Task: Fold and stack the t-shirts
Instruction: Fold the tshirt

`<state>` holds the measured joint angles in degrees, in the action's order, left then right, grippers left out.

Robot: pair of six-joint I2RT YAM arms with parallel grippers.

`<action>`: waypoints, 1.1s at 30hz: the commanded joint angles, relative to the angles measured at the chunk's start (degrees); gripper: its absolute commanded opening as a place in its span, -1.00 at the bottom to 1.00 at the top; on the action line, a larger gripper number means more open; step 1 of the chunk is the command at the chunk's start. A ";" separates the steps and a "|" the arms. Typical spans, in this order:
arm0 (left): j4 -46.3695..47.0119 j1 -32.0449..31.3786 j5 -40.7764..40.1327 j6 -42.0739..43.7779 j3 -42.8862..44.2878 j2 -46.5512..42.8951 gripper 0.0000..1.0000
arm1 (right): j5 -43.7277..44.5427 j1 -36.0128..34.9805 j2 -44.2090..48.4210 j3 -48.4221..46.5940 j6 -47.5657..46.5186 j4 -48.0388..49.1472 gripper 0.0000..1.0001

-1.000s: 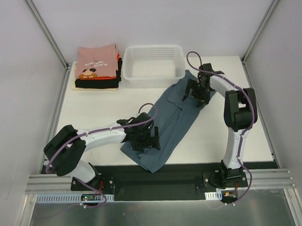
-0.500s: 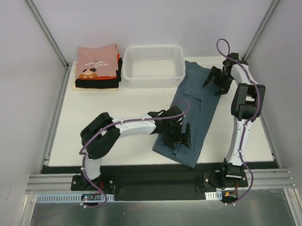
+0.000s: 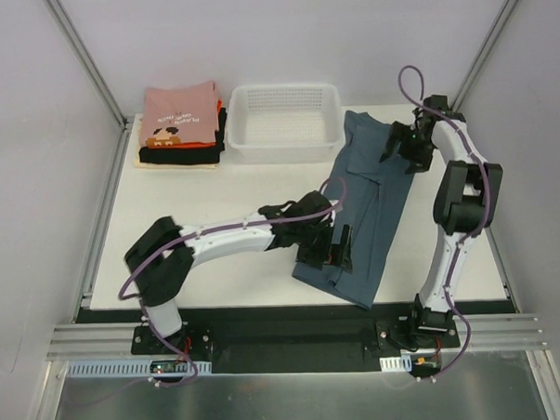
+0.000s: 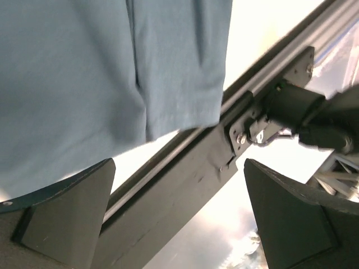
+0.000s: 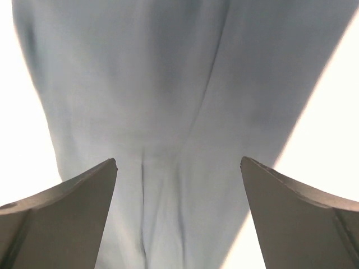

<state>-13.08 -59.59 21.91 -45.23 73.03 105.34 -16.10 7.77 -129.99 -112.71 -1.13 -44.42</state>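
**Blue-grey tee laid out on the table**

The tee (image 3: 368, 201) is stretched right of the basket (image 3: 287, 150). Its near end is met by the left gripper (image 3: 332, 250) and its far end by the right gripper (image 3: 406, 149). Both pairs of fingers (image 5: 61, 216) are spread. The print on the stack (image 3: 179, 129) cannot be read.

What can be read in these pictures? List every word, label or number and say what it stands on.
Pink t-shirt on top of the stack: printed words beside a small picture, too small and blurred to read.
Blue-grey t-shirt: no text shows in any view.
White basket: no text shows.
Nothing else in the pictures carries readable writing.
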 commanded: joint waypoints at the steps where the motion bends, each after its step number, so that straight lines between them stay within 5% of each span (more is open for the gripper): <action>1: -1.59 0.26 -7.38 4.71 -7.27 -13.03 0.99 | 8.42 -6.97 27.56 19.50 -5.47 7.38 0.93; 8: -3.44 5.09 -12.86 2.61 -20.91 -25.44 0.99 | 5.03 -10.04 61.93 56.60 8.39 17.80 0.93; 14: -3.09 8.44 -10.32 1.90 -21.45 -21.95 0.83 | 10.91 -20.59 83.03 68.48 14.92 3.14 0.93; 21: -2.91 8.35 -9.87 2.17 -18.54 -14.91 0.43 | 11.54 -25.87 94.39 76.29 20.54 -16.12 0.95; 27: -2.91 7.56 -9.35 1.29 -16.44 -9.19 0.22 | 4.23 -30.88 94.93 85.98 27.48 -10.00 0.98; 33: -2.56 6.68 -7.59 1.02 -13.89 -5.24 -0.13 | 9.68 -37.21 91.15 87.92 32.14 -3.59 0.81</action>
<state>-15.88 -52.14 12.64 -44.01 56.53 98.37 -9.06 -26.98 -37.10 -24.51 25.36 -53.12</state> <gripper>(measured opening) 0.475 0.945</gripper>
